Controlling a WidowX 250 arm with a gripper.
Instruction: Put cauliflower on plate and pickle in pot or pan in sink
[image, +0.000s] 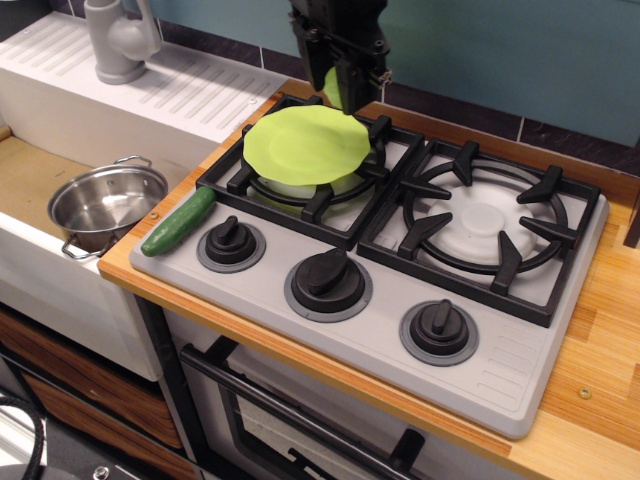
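My gripper (338, 88) hangs over the far edge of the lime-green plate (305, 146), shut on the light green cauliflower (331, 87), which shows only partly between the black fingers. The plate rests on the left burner grate. The dark green pickle (179, 221) lies on the stove's front left corner, next to the sink. The shiny steel pot (106, 203) stands in the sink (25, 180), with nothing in it.
The right burner grate (486, 225) is bare. Three black knobs (328, 277) line the stove front. A grey tap (120, 38) and ribbed white drainboard (180, 88) sit behind the sink. Wooden counter (600, 350) runs along the right.
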